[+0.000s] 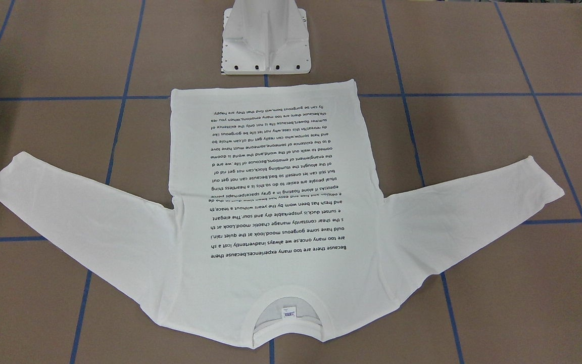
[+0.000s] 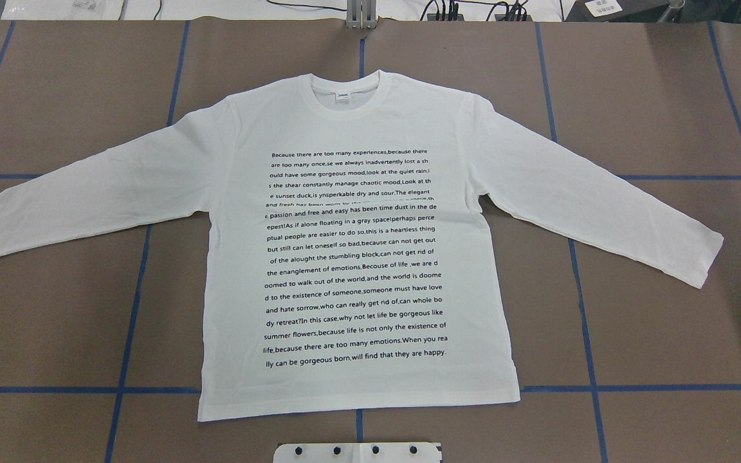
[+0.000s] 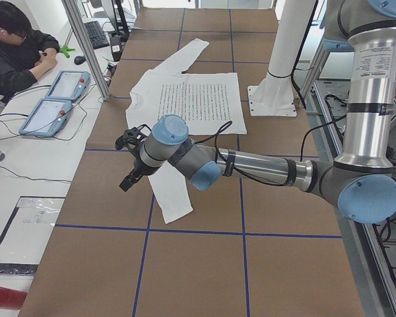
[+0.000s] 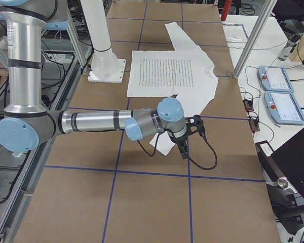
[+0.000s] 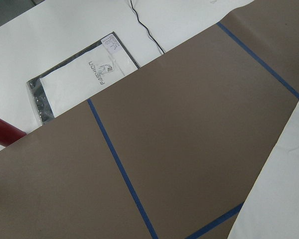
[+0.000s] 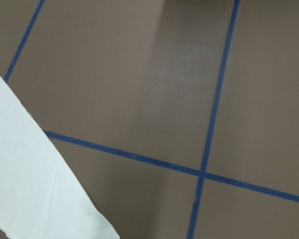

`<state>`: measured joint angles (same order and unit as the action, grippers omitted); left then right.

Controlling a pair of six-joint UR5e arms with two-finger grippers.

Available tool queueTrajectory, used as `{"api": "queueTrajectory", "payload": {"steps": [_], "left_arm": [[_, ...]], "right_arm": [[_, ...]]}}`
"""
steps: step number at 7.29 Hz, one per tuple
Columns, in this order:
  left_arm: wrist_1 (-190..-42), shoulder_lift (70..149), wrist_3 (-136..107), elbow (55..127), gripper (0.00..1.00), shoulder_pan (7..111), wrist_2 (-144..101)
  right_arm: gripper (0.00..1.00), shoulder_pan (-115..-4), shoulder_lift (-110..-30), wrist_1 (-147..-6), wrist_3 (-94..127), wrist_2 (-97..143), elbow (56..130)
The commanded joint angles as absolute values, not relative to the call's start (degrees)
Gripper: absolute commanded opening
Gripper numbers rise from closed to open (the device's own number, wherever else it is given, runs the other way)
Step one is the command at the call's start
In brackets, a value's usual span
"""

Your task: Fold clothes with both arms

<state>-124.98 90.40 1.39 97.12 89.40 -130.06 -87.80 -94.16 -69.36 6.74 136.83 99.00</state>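
Shirt (image 2: 357, 257): white, long-sleeved, flat on the table (image 2: 666, 321), print up, sleeves spread; hem just beside the pedestal base (image 1: 265, 45), collar on the side away from it.
Left end effector (image 3: 127, 181): above a sleeve end, well apart from the base; fingers spread wide open.
Right end effector (image 4: 184, 151): above the opposite sleeve end; likewise wide open.

**White Shirt, Black Print, Brown Table Ruled in Blue**

The left claw (image 3: 131, 173) and the right claw (image 4: 183, 148) were black. Behind them the left arm (image 3: 264, 168) and the right arm (image 4: 91, 121) were silver-grey with pale blue joint caps. Between the two claws lay the shirt (image 2: 357, 379), plain white, bearing a block of small black text lines (image 2: 354, 257). Its ribbed collar (image 2: 345, 110) was white too, and the neck label (image 1: 288, 312) was white with bluish marks. Under both claws the table (image 2: 666, 321) was flat brown, crossed by a grid of blue lines (image 2: 588, 360). Back from the claws, the pedestal base (image 1: 265, 45) was white.
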Motion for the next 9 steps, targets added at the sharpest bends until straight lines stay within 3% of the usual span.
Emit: {"api": "queueTrajectory", "payload": {"steps": [1,3,5,9], "left_arm": [[-125.5,89.3,1.1,97.6,1.00,89.6,-130.2],[-125.5,89.1,1.2,97.6,1.00,89.6,-130.2],[-125.5,89.1,1.2,97.7,1.00,89.6,-130.2],[-125.6,88.4,1.2,97.7,1.00,89.6,-130.2]], "right_arm": [[1.00,-77.8,-97.5,-51.1,28.3,132.4,98.7],[1.00,-66.8,-101.6,-35.7,43.4,121.9,96.4],[0.98,-62.0,-101.7,-27.1,44.7,117.9,88.3],[0.86,-56.0,-103.1,-25.0,46.4,114.0,86.3]]}}
